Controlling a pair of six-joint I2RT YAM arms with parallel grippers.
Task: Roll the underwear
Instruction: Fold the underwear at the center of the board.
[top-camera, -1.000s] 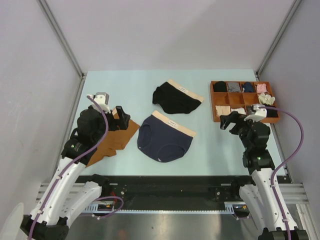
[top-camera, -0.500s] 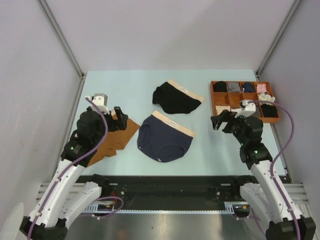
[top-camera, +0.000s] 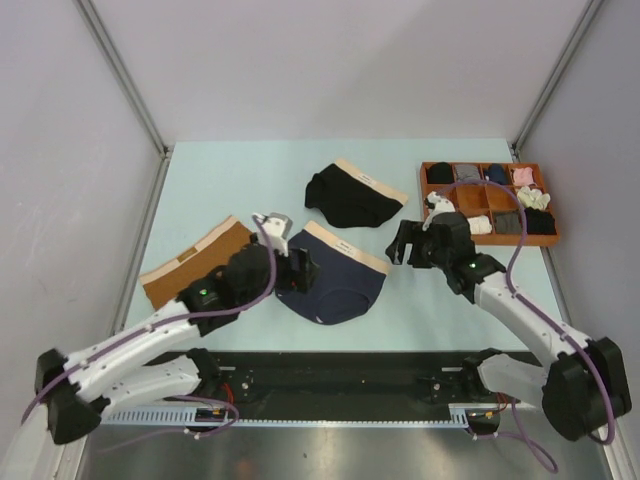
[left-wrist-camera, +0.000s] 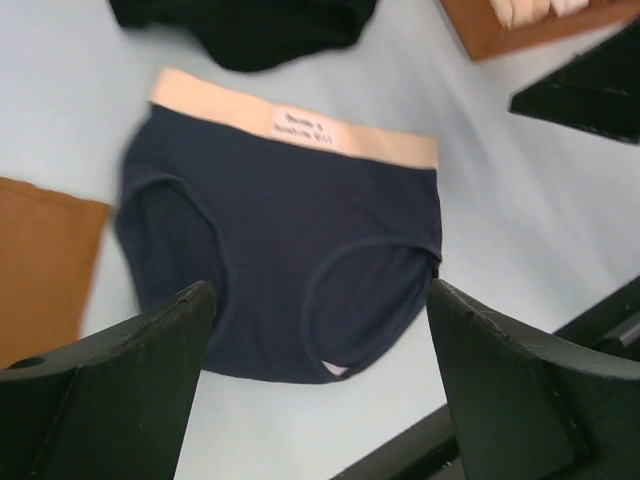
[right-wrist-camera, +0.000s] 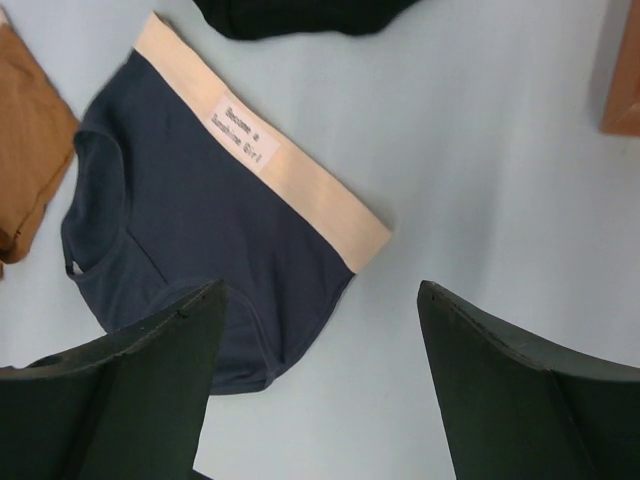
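Spread flat on the bench (top-camera: 230, 180): navy briefs (top-camera: 335, 280). Flanked by left pincer (left-wrist-camera: 320, 300) and right pincer (right-wrist-camera: 320, 295). Both released wide, grasping nothing.

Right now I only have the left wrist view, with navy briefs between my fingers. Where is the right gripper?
Observer: The right gripper hovers open, just past the right end of the waistband on the navy briefs.
Operator: And the brown pair? I see only an edge.
Observer: The brown briefs lie flat to the left of the navy, with the beige waistband along the far edge. The left arm partly covers them.
Operator: Is the tray full?
Observer: No. The far row of the tray holds rolled items, but some middle compartments look bare. The right arm hides its near-left corner.
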